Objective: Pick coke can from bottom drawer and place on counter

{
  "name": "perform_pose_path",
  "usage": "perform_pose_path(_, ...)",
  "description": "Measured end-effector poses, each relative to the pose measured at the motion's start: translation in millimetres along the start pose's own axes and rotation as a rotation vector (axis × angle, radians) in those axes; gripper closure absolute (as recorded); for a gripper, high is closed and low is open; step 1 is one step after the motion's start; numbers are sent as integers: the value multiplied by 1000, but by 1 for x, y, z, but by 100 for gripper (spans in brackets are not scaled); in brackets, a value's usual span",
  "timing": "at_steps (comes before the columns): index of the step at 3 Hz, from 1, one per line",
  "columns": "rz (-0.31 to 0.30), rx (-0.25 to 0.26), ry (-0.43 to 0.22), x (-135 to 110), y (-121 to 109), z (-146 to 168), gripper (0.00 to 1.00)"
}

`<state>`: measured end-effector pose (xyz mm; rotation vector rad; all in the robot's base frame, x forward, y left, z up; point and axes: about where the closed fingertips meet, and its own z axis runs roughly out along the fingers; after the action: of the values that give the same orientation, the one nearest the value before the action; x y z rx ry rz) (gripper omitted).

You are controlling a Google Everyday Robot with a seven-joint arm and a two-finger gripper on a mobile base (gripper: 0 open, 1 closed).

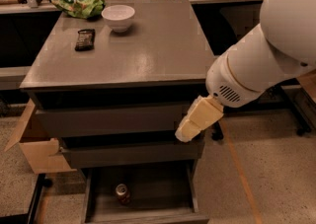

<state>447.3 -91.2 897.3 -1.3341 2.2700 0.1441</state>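
The coke can (122, 193) stands upright on the floor of the open bottom drawer (158, 193), left of its middle. The counter (153, 50) is the grey top of the cabinet above. My gripper (196, 119) is the cream-coloured end of the white arm. It hangs in front of the cabinet's right side a little higher than the counter top, above and to the right of the can and well apart from it. It holds nothing that I can see.
On the counter's back left are a white bowl (118, 17), a green bag (79, 6) and a small black packet (85, 39). An open cardboard box (34, 144) stands left of the cabinet. The two upper drawers are shut.
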Motion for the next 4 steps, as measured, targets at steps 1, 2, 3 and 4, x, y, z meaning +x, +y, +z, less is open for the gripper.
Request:
perform_pose_path(1, 9, -60, 26, 1, 33, -1, 0)
perform_pose_path(2, 27, -118, 46, 11, 57, 8, 0)
perform_pose_path(3, 37, -176, 66, 24, 86, 36, 0)
perform_pose_path(4, 37, -177, 56, 25, 88, 35, 0)
